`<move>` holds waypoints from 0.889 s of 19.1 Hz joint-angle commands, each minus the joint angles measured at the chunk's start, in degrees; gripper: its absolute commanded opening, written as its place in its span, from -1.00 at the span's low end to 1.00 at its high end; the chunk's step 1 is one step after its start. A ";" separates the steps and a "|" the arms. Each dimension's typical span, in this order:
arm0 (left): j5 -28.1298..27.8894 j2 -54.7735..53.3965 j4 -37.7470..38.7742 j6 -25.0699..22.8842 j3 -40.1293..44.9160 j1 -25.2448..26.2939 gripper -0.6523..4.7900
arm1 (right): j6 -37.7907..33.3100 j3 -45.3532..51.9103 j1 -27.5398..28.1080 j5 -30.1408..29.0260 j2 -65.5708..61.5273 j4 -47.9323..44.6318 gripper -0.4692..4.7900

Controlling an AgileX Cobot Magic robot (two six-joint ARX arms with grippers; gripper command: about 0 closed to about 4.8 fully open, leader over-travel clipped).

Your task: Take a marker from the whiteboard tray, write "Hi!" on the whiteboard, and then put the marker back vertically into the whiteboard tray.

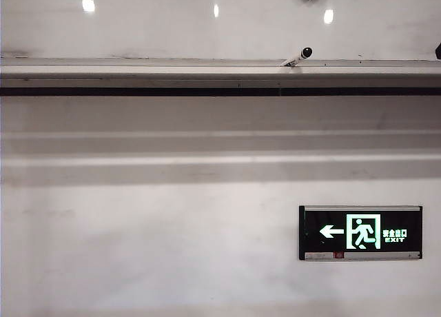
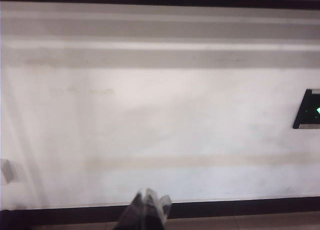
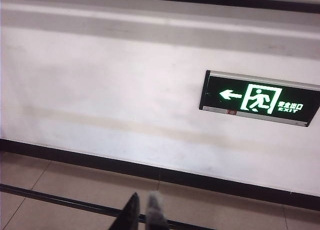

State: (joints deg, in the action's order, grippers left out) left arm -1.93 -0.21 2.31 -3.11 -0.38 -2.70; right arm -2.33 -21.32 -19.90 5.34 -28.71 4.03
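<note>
The left pincer (image 2: 146, 206) is pointing at the lower wall, fingers together, holding nothing. The marker (image 1: 298, 56) is lying tilted in the whiteboard tray (image 1: 138, 72), toward its right, well above both arms. The right pincer (image 3: 144, 210), nearly closed and empty, is aiming low, probably nearer.

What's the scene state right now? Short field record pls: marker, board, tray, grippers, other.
marker: lying tilted on the tray, black cap up to the right, held by neither gripper
whiteboard: no writing visible
tray: runs the full width of the exterior view
left gripper: low, facing the wall, jaws together, empty
right gripper: low over the floor, jaws nearly together, empty
exit sign: on the wall below the tray, to the right
</note>
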 commanded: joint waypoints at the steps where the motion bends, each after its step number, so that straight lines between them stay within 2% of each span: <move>1: 0.02 0.04 -1.09 -1.20 -0.02 0.07 -0.78 | -0.22 -0.09 0.02 -0.11 0.07 -0.63 -0.72; 11: -0.42 0.04 -1.11 -1.31 -0.07 0.07 -0.77 | -0.04 -0.09 0.02 -0.07 0.07 -0.66 -0.72; 12: -0.39 0.04 -1.11 -1.33 -0.07 0.07 -0.77 | 2.14 1.44 0.33 1.38 0.90 -2.89 -0.72; 15: -0.42 0.04 -1.09 -1.31 -0.07 0.07 -0.77 | 5.16 5.62 4.66 6.56 4.61 -5.95 -0.72; 17: -0.39 0.04 -1.07 -1.31 -0.07 0.07 -0.77 | 5.16 9.73 8.52 6.49 8.02 -9.29 -0.72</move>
State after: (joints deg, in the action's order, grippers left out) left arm -2.17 -0.21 2.09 -4.27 -0.38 -2.70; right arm 2.57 -12.84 -12.56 11.81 -21.96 -2.39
